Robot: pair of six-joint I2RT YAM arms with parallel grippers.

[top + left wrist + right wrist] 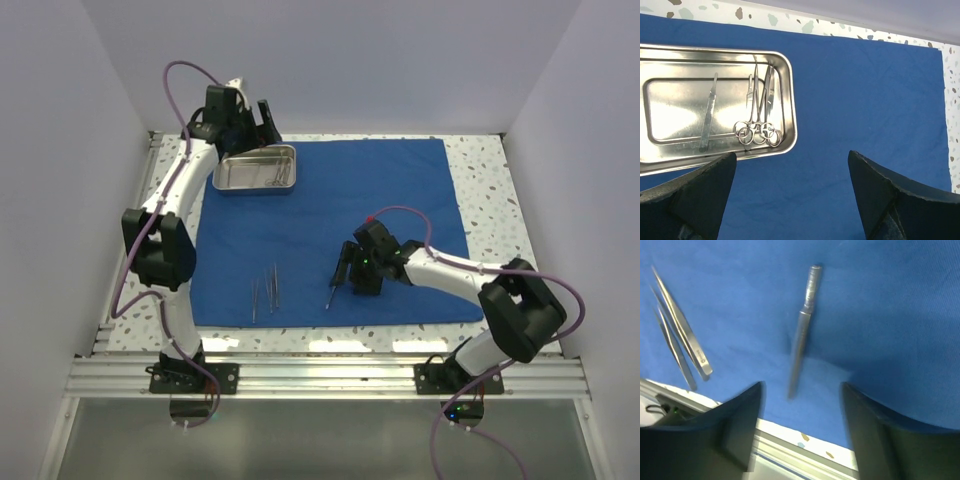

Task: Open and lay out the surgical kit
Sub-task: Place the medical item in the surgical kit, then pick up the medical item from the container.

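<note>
The speckled surface (485, 170) carries the cloth (370, 190), a royal-blue sheet spread flat and open, covering most of it.

The tray (240, 172) sits on the cloth's far-left corner. It is a shiny steel rectangle with rounded corners. Inside, toward its right end, lie several ring-handled instruments (759, 107) bunched together, their rings side by side. One flat steel handle (709, 112) lies apart from them, nearer the tray's middle. The rest of the tray floor (675, 110) is bare.

The left pincer (791, 160) hangs at the cloth's far-left corner, by the tray. Its jaws stand wide apart with nothing between them but cloth and a tray corner below.

The right pincer (801, 387) is low over the cloth's near edge, right of centre. Its jaws are parted and grip nothing. A slim steel rod (802, 335) lies on the cloth in line with the gap, one end reaching between the fingertips. The blur hides whether they touch it.

Thin tweezers (272, 285) lie on the cloth's near-left part, well apart from the tray and left of the rod.
</note>
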